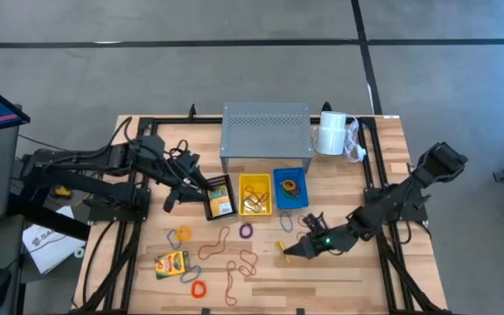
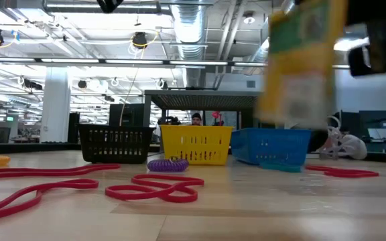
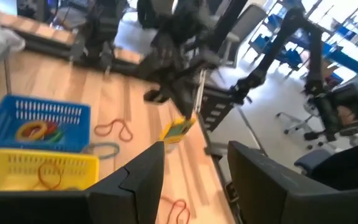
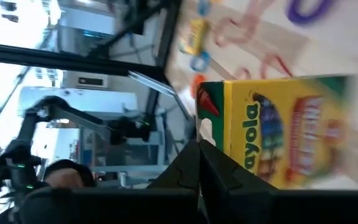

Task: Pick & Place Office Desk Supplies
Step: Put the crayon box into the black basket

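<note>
Wooden table (image 1: 339,271); grey floor (image 1: 147,79) around

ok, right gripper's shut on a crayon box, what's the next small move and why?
Probably carry it up the table toward the black basket, where another crayon box already lies. The right gripper holds its crayon box lifted off the wood, well short of the baskets. The yellow basket and blue basket hold rubber bands instead. The left gripper is moving, part open, near the black basket.

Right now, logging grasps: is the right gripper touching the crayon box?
Touching. The right wrist view shows the right gripper shut on the crayon box, fingers meeting its edge; the low view shows it lifted off the table.
</note>
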Controlling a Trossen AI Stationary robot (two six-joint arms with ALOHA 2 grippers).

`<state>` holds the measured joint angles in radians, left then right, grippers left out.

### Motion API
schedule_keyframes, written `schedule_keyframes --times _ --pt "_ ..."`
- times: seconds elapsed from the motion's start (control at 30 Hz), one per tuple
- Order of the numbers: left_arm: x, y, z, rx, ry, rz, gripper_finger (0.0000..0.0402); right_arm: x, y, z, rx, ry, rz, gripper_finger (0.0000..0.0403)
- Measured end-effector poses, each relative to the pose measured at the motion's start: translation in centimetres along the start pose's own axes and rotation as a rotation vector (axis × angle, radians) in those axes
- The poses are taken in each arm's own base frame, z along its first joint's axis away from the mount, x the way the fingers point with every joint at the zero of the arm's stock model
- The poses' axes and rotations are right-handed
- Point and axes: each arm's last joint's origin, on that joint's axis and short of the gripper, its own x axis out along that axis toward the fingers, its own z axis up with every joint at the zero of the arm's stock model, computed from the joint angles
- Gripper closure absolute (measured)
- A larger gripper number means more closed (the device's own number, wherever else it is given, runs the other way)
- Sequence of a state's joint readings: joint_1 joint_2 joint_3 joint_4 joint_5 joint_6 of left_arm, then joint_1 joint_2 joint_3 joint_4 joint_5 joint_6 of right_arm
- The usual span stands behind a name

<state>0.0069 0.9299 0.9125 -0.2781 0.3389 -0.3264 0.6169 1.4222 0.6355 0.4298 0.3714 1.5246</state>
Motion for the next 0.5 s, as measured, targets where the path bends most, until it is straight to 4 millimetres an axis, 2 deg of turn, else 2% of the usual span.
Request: schedule_keyframes --times 0.2,0.5 --pt "2.8 0.3 -0.4 0.034 0.044 -0.049 0.0220 -0.4 2.6 2.3 -0.073 -0.074 0.089 0.0403" --pt "7.4 0.2 -1.3 0.054 0.073 -0.168 0.0167 -0.7 7.0 4.7 -0.212 -0.148 0.212 0.0403"
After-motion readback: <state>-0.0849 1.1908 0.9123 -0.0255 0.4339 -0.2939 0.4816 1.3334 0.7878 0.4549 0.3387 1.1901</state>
